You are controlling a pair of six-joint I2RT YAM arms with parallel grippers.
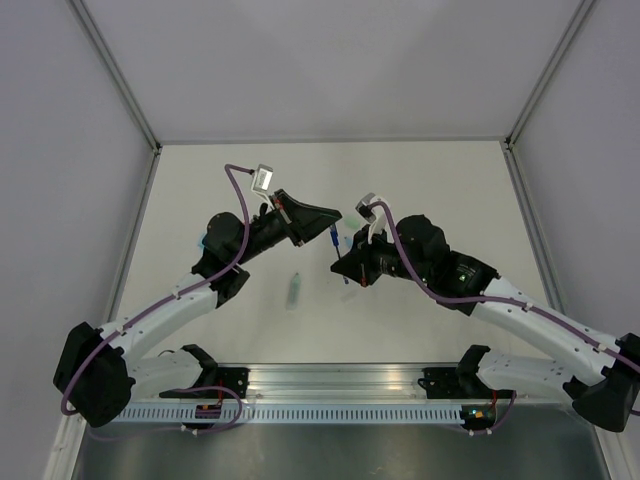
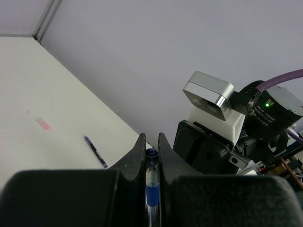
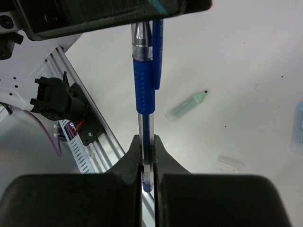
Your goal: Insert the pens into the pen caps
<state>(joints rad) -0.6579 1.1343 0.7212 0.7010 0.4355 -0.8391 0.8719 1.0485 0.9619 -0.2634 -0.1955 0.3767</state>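
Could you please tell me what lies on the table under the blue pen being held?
Only bare table shows directly below the blue pen; a mint-green cap and a clear piece lie off to the side. The right gripper covers part.

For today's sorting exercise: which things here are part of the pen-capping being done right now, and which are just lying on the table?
In use: blue pen, clipped cap, left gripper, right gripper.
Lying about: mint green tube, dark pen, pinkish cap, clear cap.
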